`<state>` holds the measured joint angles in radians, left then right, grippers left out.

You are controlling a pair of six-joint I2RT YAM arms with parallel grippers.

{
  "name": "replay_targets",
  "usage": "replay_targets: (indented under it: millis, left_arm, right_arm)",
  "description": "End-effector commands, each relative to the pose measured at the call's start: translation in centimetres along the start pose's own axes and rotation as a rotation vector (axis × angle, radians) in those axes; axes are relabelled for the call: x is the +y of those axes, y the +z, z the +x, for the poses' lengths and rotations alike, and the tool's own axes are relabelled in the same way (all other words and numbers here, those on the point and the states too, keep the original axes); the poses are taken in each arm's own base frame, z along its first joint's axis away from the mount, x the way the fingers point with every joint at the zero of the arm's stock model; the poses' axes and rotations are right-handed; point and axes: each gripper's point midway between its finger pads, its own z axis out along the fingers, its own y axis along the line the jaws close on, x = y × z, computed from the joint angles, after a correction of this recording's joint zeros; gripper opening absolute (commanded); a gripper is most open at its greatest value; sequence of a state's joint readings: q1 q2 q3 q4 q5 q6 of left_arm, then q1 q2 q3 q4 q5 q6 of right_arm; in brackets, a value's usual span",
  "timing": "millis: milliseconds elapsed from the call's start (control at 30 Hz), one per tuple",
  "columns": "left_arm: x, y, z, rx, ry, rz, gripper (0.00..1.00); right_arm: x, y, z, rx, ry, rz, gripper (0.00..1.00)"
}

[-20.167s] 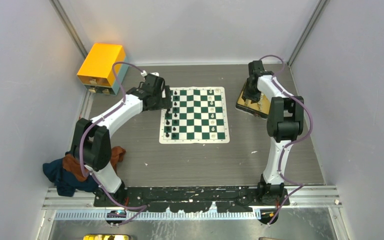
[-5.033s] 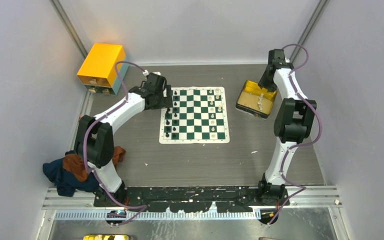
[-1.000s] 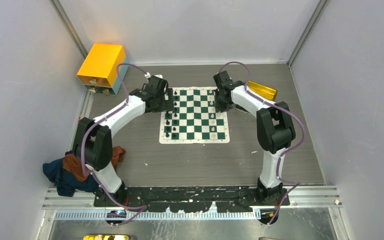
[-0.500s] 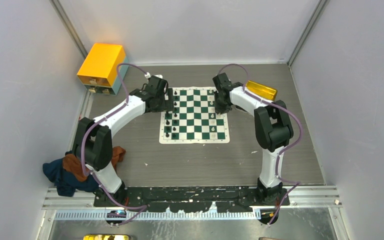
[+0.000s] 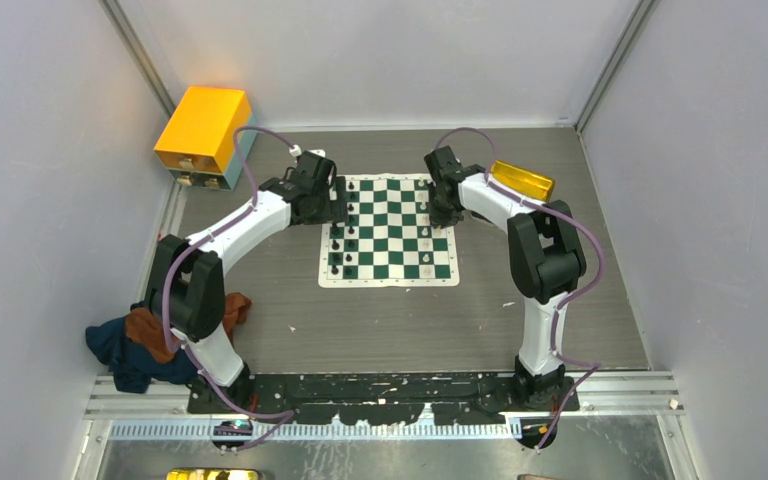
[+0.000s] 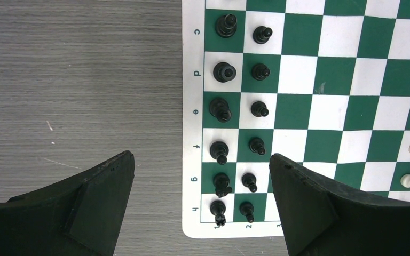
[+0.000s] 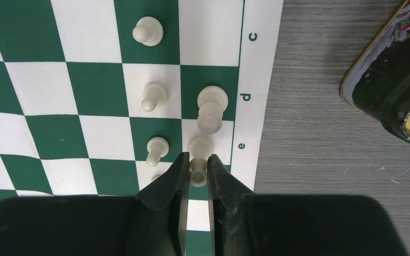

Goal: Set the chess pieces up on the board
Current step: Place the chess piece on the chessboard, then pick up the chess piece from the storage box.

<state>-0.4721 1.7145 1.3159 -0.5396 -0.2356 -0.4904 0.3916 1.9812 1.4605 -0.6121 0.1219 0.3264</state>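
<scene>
Right end effector is clasping a cream-white plastic chessman over an edge square of the green-and-white checked mat. Lowering it upright and centred before releasing seems wise. Left end effector is gaping empty.

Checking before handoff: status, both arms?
Left gripper open above black pieces. Right gripper shut on white piece, e square of board. Tall d piece close beside.

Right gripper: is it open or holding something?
Shut on a white chess piece: the right gripper pinches it between its fingers at the board's edge.
</scene>
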Motion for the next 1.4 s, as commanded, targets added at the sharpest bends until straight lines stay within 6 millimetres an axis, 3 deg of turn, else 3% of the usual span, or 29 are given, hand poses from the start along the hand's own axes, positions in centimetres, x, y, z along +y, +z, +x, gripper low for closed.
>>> replay_targets:
  millis: [0, 200, 300, 433, 700, 967, 1133, 1367]
  left_arm:
    - [-0.5, -0.2, -1.6, -0.050, -0.001, 0.010, 0.98]
    - [-0.5, -0.3, -1.6, -0.049, 0.001, 0.011, 0.98]
    - [-0.5, -0.3, -1.5, -0.048, 0.002, 0.009, 0.99]
    - [-0.4, -0.5, -1.7, -0.053, 0.004, 0.006, 0.99]
    - [-0.3, -0.8, -2.0, -0.068, 0.002, 0.001, 0.99]
    - [-0.2, -1.0, -2.1, -0.075, -0.012, 0.002, 0.99]
    - [-0.3, -1.0, -1.9, -0.075, -0.020, 0.007, 0.99]
    - [-0.2, -1.0, -1.7, -0.070, -0.022, 0.005, 0.99]
  right_arm:
    - [-0.1, -0.7, -1.7, -0.058, -0.004, 0.013, 0.01]
    - [-0.2, -0.5, -1.4, -0.044, -0.005, 0.019, 0.03]
    - [-0.1, -0.4, -1.1, -0.034, -0.008, 0.015, 0.19]
    - [0.0, -0.7, -1.5, -0.046, -0.010, 0.005, 0.34]
    - [0.6, -2.5, -3.1, -0.086, -0.016, -0.020, 0.36]
    - [0.4, -7.2, -6.7, -0.204, 0.019, -0.030, 0.36]
    - [-2.3, -9.7, -9.5, -0.290, 0.112, 0.007, 0.36]
    - [-10.2, -10.0, -11.7, -0.332, 0.282, 0.142, 0.37]
